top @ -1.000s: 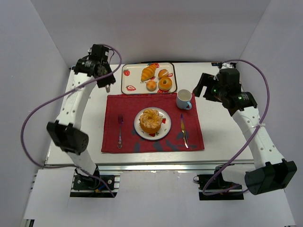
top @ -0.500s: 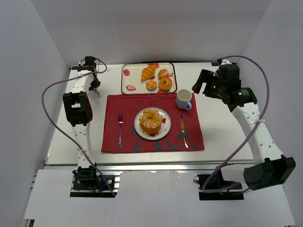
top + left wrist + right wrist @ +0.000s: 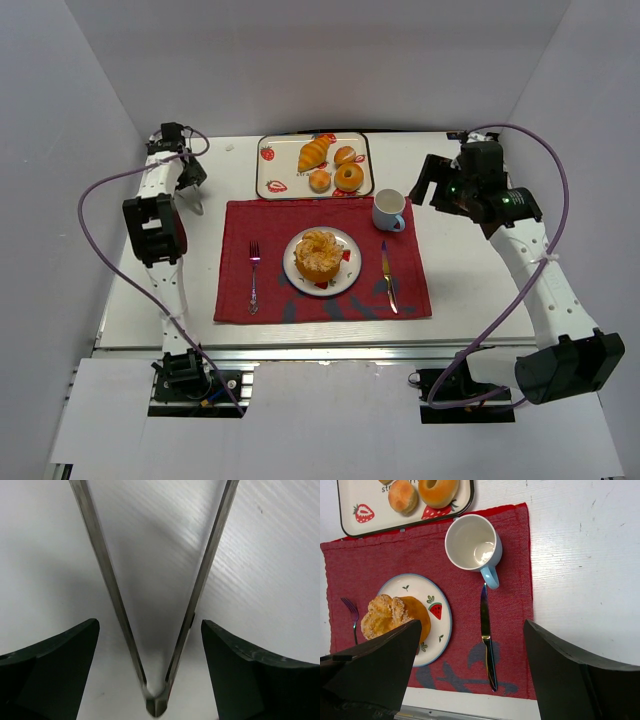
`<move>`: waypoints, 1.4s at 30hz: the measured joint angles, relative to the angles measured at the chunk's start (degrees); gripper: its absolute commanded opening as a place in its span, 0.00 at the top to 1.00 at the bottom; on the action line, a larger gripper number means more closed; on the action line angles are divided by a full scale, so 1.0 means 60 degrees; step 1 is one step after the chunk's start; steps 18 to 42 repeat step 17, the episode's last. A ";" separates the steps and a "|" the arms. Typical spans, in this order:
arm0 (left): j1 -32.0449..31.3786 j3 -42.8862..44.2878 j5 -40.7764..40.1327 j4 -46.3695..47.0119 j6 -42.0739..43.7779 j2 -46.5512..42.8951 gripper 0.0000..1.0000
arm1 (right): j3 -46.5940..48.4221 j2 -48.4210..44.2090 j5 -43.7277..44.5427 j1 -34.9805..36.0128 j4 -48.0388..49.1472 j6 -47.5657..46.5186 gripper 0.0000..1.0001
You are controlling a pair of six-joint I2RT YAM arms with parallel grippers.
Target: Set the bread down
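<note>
The bread point(image 3: 318, 256), a tall golden bun with a pale flaky top, sits on the white plate point(image 3: 347, 271) in the middle of the red placemat point(image 3: 240, 222). The right wrist view shows the bread point(image 3: 390, 617) at its lower left. My left gripper point(image 3: 189, 183) is at the table's back left corner, far from the plate. Its jaws point(image 3: 149, 623) stand open, and metal tongs point(image 3: 156, 702) lie on the white table between the fingers, touching neither. My right gripper point(image 3: 432, 180) hovers right of the mug and is open point(image 3: 471, 626) with nothing in it.
A strawberry-print tray point(image 3: 262, 172) at the back holds a croissant point(image 3: 313, 154), a ring donut point(image 3: 349, 176) and small buns. A pale blue mug point(image 3: 388, 209) stands on the mat's back right corner. A fork point(image 3: 254, 275) lies left of the plate, a knife point(image 3: 387, 275) right of it.
The left arm swung away from the tray to the back left corner, lowered the tongs to the table, and its jaws opened off them. The bread and right arm stayed put.
</note>
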 measured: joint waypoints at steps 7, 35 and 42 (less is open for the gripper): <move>-0.0113 -0.2783 0.1020 -0.0707 -0.0550 -0.3559 0.02 | 0.0171 -0.0470 -0.0004 0.0000 -0.0164 0.0022 0.11; -0.0295 -0.9103 0.1195 0.1341 -0.2346 -1.5879 0.02 | -0.0900 -0.2233 0.0138 0.0000 0.0000 0.0408 0.11; -0.0295 -0.9103 0.1195 0.1341 -0.2346 -1.5879 0.02 | -0.0900 -0.2233 0.0138 0.0000 0.0000 0.0408 0.11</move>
